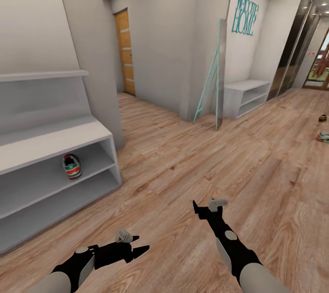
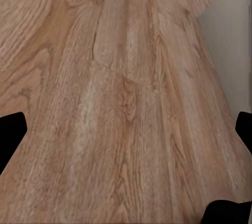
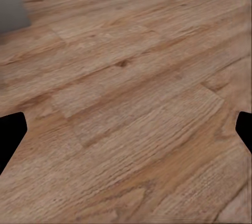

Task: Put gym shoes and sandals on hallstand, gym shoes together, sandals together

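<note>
Hovering low over the floor (image 1: 192, 165), both arms of the wheeled robot are reaching forward with nothing in their grasp. The left gripper (image 1: 139, 248) is hanging near the rack (image 1: 55, 135), its fingers (image 1: 142, 250) spread apart, and the left wrist view is showing bare planks between the dark tips (image 2: 11, 132). The right gripper (image 1: 197, 208) is pointing further out into the corridor; from the head view one cannot tell how its fingers are standing, but the right wrist view is showing the tips (image 3: 10, 135) at opposite edges, well apart, with only wood grain between them.

One sneaker (image 1: 71, 166) is sitting on the rack's upper open shelf, near the right end, heel or toe facing out, its green and red-orange trim showing. A second sneaker (image 1: 322, 136) is lying on the floor far off at the right edge of the head view, and a small dark shape just beyond it, possibly a sandal (image 1: 323, 118), is too small to make out clearly.

Beyond, a plain white bench (image 1: 246, 96) is standing against the far wall beneath teal lettering (image 1: 245, 12), with a teal-framed mirror (image 1: 215, 73) leaning on the wall corner beside it. A wooden door (image 1: 124, 50) is closing off the side passage.
</note>
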Controlling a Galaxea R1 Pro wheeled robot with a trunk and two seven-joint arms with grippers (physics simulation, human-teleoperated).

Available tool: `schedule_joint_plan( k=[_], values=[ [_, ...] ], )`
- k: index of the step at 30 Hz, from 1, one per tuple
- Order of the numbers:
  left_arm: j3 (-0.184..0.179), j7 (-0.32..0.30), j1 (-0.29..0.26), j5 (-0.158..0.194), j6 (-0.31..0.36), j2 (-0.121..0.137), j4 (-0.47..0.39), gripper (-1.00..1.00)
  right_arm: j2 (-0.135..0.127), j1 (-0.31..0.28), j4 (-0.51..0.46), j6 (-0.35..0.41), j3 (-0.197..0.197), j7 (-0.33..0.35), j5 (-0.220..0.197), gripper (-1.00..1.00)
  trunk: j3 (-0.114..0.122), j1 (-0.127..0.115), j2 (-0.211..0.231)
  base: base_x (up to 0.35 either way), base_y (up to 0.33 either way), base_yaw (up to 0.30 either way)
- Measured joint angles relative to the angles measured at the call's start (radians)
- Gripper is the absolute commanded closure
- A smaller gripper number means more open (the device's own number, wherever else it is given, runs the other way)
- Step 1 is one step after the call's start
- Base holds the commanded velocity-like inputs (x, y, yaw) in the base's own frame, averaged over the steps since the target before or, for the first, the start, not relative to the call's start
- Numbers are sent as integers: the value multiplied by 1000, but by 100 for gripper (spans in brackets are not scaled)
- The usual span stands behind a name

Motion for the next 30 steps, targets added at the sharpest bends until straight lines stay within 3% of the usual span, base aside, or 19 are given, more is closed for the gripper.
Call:
schedule_joint_plan(
  k=[30],
  values=[
    [0,0,0,0,0,0,0,-100,0,0,0,0,0,0,0,-100,1,0,0,0,0,-292]
  ],
)
